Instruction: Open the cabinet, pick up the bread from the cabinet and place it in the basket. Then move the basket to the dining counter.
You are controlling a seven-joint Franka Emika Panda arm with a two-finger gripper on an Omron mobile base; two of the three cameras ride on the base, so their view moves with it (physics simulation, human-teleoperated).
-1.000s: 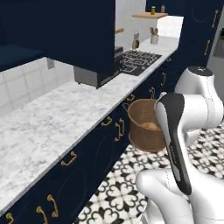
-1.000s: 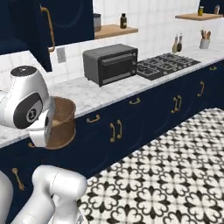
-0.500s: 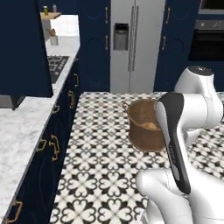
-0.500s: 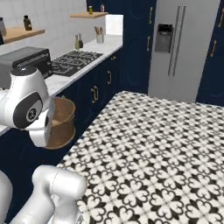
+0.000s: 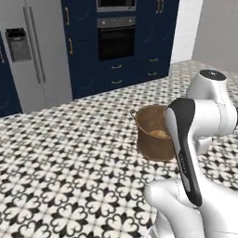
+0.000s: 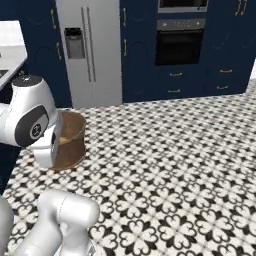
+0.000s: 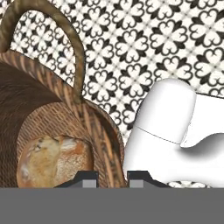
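The round brown woven basket (image 5: 155, 135) hangs above the patterned floor, close in front of the arm's white elbow; from the other side the basket (image 6: 70, 140) shows beside the shoulder. Inside it lies the bread (image 7: 52, 159), a golden-brown roll on the woven bottom, and a sliver of the bread (image 5: 159, 134) shows over the rim. In the hand view my gripper (image 7: 112, 178) is shut on the basket's wall (image 7: 57, 100), one fingertip inside and one outside the rim. A looped side handle (image 7: 76, 52) rises at the upper left.
A steel fridge (image 5: 32, 51) (image 6: 90, 50) and a built-in oven (image 5: 116, 37) (image 6: 180, 42), set in tall navy units, stand ahead. Black-and-white patterned floor (image 6: 175, 165) spreads between them and the base.
The whole picture has swung as the base turned: the toaster oven has passed out of sight, the marble worktop and stove nearly so, and fridge and oven now face me. The basket stays in my grip.
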